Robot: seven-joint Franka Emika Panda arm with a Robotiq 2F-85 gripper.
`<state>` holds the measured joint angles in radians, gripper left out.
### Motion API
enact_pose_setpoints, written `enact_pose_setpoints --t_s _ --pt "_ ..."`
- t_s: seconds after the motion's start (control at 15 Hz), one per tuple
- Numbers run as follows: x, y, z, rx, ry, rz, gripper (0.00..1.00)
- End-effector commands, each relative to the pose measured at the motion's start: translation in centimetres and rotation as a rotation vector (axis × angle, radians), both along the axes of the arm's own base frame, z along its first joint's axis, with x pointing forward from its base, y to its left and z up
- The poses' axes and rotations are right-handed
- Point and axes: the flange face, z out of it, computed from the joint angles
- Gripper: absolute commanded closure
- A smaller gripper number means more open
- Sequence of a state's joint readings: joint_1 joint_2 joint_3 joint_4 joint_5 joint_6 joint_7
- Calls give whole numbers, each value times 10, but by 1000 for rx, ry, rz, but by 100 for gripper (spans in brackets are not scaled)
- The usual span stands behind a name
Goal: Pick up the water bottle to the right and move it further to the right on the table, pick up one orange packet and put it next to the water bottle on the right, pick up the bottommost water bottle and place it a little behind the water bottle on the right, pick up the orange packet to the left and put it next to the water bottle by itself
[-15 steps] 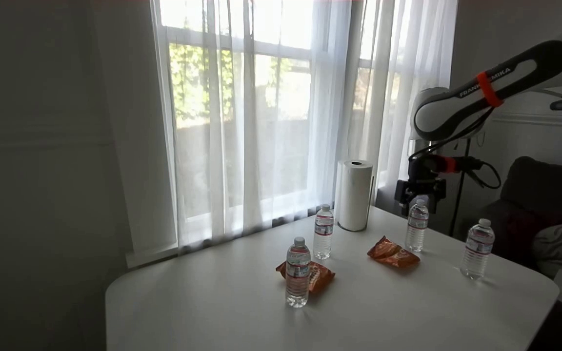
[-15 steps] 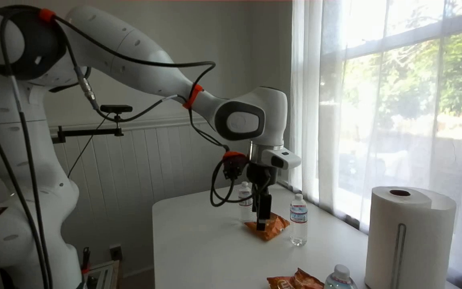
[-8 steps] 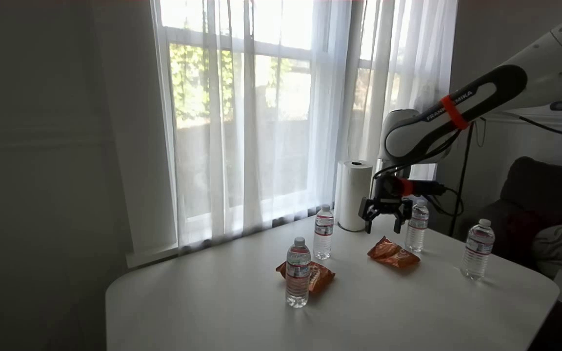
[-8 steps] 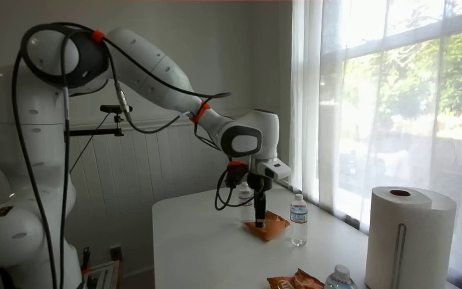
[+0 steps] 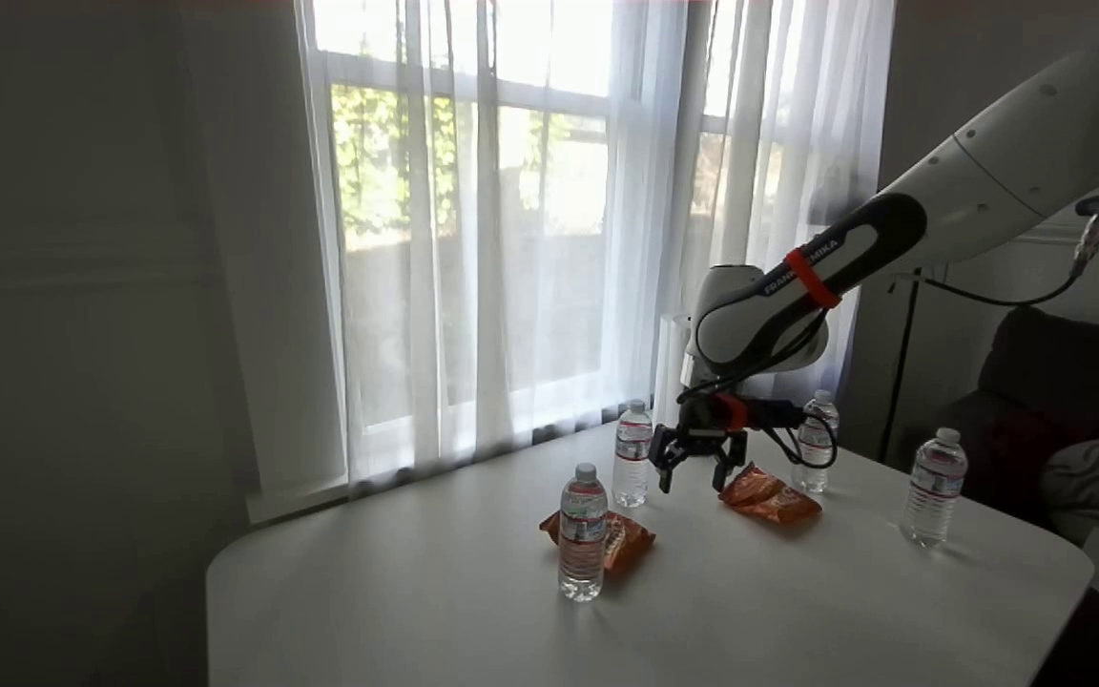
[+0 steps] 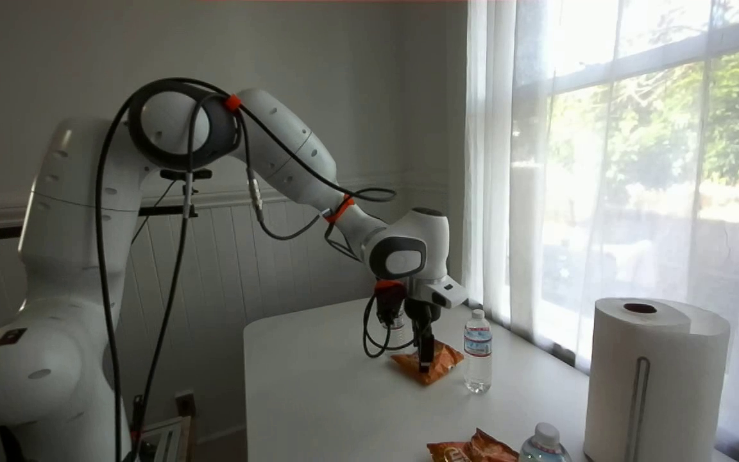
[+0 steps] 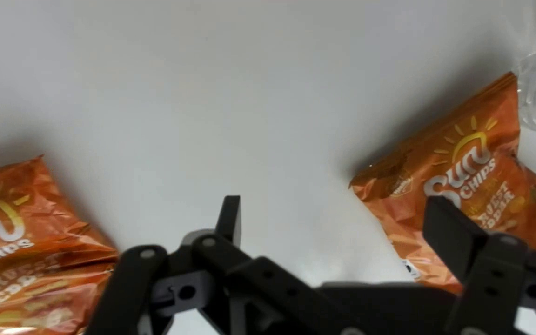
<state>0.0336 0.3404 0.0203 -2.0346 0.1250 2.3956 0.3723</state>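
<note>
Hanging over the table [image 5: 798, 601], the gripper [image 5: 694, 480] is seen with jaws spread.
In an exterior view, two packets [image 5: 771, 500] and four bottles [image 5: 583, 534] are shown, lower centre to right.

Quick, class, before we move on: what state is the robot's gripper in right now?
Gripper: open, holding nothing.

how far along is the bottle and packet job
Done: nothing certain; in an exterior view the rightmost bottle stands near the table edge, perhaps step one's result. In hand: nothing; the end effector is open and empty. To do: probably the rest, since the left packet and right packet both lie apart from that bottle.
</note>
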Motion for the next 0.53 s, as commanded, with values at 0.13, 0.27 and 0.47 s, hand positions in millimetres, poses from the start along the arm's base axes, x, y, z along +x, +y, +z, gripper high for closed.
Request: enact_pose_setpoints --t_s 0.13,0.27,0.47 --pt "27 33 -37 43 -20 176 0" --pt "31 42 -49 39 -22 257 0" --pt "35 53 -60 25 -24 370 0"
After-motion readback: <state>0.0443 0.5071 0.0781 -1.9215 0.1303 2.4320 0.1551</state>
